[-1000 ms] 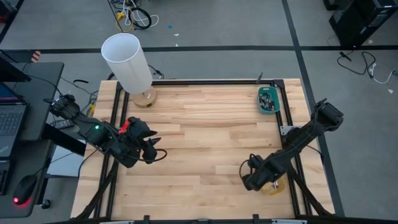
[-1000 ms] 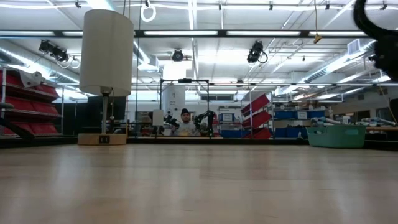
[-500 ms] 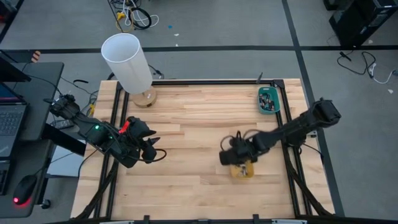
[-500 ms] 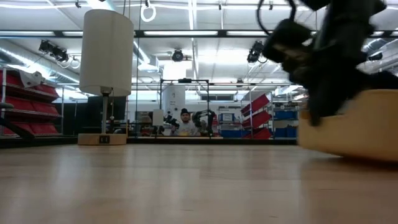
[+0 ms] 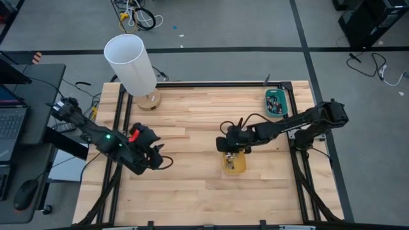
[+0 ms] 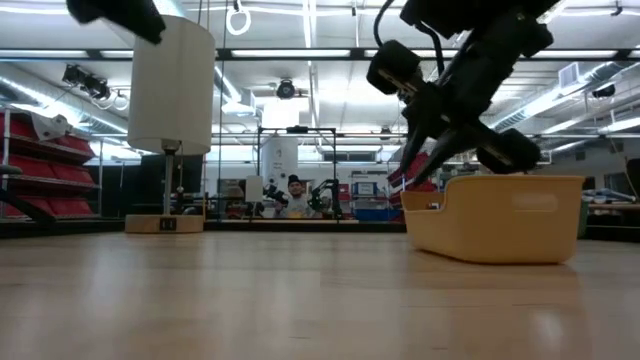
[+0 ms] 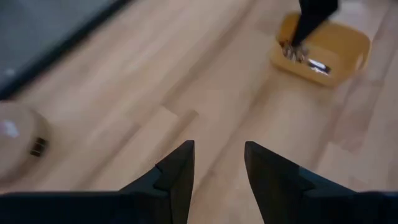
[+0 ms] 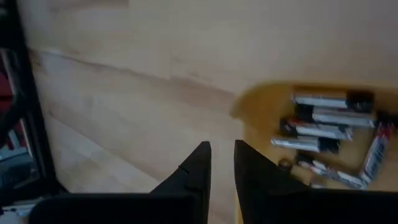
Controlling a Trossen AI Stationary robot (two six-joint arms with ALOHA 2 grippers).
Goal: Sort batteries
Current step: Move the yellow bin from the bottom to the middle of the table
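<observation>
The wooden table carries a white-shaded lamp at its far left corner and a teal tray at its far right edge; the right arm stretches in from the right side to the table's middle, its right gripper poised at the far rim of a yellow tray; in the right wrist view the two dark fingers stand close together with a narrow gap and nothing between them, and whether they touch the tray's rim I cannot tell; the batteries lie loose in the yellow tray, silvery and dark cells side by side, and more batteries fill the teal tray; the left gripper hangs over the left part of the table, well apart from both trays, its fingers spread with only bare wood showing between them; half a second ago the yellow tray sat further right and nearer the front edge under the right gripper, and a second ago it lay at the front right corner, so it has been carried towards the centre; the left arm has stayed roughly where it was.
</observation>
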